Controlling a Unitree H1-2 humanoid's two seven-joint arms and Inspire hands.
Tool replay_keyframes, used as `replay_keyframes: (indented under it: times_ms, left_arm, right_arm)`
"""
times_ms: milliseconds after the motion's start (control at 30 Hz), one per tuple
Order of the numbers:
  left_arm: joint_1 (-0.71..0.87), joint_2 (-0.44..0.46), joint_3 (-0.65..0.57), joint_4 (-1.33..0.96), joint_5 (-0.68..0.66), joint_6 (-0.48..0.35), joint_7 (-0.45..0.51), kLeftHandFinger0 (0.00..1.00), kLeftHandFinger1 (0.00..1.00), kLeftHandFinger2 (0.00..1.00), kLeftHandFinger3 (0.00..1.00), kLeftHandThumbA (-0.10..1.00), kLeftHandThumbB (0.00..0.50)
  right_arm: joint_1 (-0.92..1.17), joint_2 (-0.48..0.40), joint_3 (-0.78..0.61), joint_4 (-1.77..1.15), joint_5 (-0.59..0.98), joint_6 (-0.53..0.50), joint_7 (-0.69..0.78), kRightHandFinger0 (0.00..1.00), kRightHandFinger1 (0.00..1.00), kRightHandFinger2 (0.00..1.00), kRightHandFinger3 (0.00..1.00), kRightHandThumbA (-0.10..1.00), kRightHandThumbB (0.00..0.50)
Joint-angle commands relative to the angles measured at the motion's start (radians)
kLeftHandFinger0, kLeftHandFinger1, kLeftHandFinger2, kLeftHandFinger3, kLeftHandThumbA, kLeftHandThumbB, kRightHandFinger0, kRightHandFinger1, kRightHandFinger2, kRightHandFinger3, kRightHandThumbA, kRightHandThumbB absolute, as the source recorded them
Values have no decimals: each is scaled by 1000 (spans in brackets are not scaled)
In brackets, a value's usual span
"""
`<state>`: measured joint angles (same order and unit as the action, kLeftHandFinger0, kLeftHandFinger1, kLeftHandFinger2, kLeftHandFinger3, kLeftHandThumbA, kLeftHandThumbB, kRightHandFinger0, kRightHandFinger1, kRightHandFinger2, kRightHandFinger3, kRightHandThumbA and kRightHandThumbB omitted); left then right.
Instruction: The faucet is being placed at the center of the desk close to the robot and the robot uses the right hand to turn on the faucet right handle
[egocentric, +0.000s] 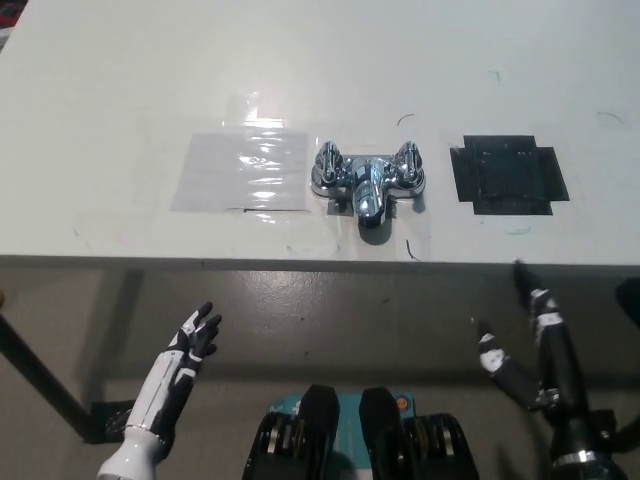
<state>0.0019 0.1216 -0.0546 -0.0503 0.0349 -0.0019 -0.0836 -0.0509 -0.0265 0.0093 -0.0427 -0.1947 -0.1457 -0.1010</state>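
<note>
Right hand (548, 345); crosswise faucet (367, 180), spout robotward

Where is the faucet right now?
Head view: the faucet sits near the desk's front edge, between a clear film patch on its left and a black tape square.

A white desk (110, 70) fills the upper half of the view, its matte top evenly lit and marked with a few faint pen strokes (497, 75), its near edge running straight across. Taped flat on it are a clear sheet (240, 170) left of the middle, catching bright glare from overhead, and a black patch (508, 175) with notched corners toward the right, the two well apart. Below the edge lies a grey, mottled floor (330, 320), shadowed just under the desk, where a dark leg (40, 378) slants down at the left.
</note>
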Motion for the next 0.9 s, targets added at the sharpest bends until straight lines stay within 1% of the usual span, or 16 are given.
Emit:
replay_keyframes:
  times_ms: [0,67,133,233,333,400,433,467,500,533,567,600,633,667,767,867]
  left_arm:
    - [-37,-5,-11,-30,-22,-35,-25,1000,1000,1000,1000,1000,84]
    - [-39,-6,-14,-30,-19,-33,-29,1000,1000,1000,1000,1000,78]
    - [-46,-8,-17,-26,-11,-37,-27,1000,1000,1000,1000,1000,75]
    - [-49,-8,-17,-28,-12,-34,-28,1000,1000,1000,1000,970,76]
    - [-51,-10,-18,-28,-13,-32,-30,1000,1000,1000,1000,951,70]
    - [-54,-9,-19,-20,-11,-40,-33,1000,1000,1000,1000,943,66]
    - [-54,-8,-19,-19,-11,-41,-35,1000,1000,1000,1000,942,67]
    - [-55,-7,-19,-16,-13,-42,-37,1000,1000,1000,1000,939,69]
    - [-56,-8,-18,-15,-14,-44,-37,1000,1000,1000,1000,937,70]
    - [-58,-8,-18,-11,-14,-47,-37,1000,1000,1000,1000,933,69]
    - [-60,-8,-19,-8,-13,-50,-36,1000,1000,1000,1000,931,68]
    - [-60,-9,-19,-9,-12,-49,-36,1000,1000,1000,1000,929,68]
    - [-57,-9,-17,-11,-15,-47,-35,1000,1000,1000,1000,925,68]
    - [-57,-10,-16,-11,-13,-43,-33,1000,1000,1000,1000,921,78]
    - [-61,-10,-19,-13,-5,-41,-30,1000,1000,1000,1000,914,72]
    - [-64,-6,-19,-5,-2,-52,-32,1000,1000,1000,1000,910,72]
  right_arm:
    - [-42,-2,-64,-128,-31,-51,-75,1000,1000,1000,1000,493,55]
    - [-56,-12,-81,-159,-51,-29,-75,1000,1000,1000,1000,569,64]
    - [-96,-33,-111,-214,-31,21,-59,1000,1000,1000,1000,595,56]
    - [-152,-58,-143,-259,-8,79,-39,1000,1000,1000,1000,674,78]
    - [-229,-89,-177,-285,36,140,-21,1000,1000,1000,1000,669,83]
    - [-287,-132,-190,-294,50,192,9,1000,1000,1000,1000,738,77]
    - [-321,-155,-193,-304,56,238,28,1000,1000,1000,1000,771,91]
    - [-382,-203,-189,-317,85,331,78,1000,1000,1000,1000,807,94]
    - [-402,-217,-186,-319,95,358,92,1000,1000,1000,1000,830,109]
    - [-461,-257,-175,-324,112,440,134,1000,1000,1000,1000,874,129]
    - [-536,-310,-150,-317,113,545,190,1000,1000,1000,1000,946,171]
    - [-573,-341,-133,-307,106,590,220,1000,1000,1000,1000,968,185]
    - [-632,-377,-106,-265,70,614,280,1000,1000,1000,1000,1000,242]
    - [-687,-402,-87,-222,61,616,333,1000,1000,1000,1000,1000,264]
    - [-855,-466,-12,-88,0,616,540,1000,1000,1000,1000,1000,267]
    - [-956,-445,22,10,-73,616,635,1000,1000,1000,1000,1000,252]
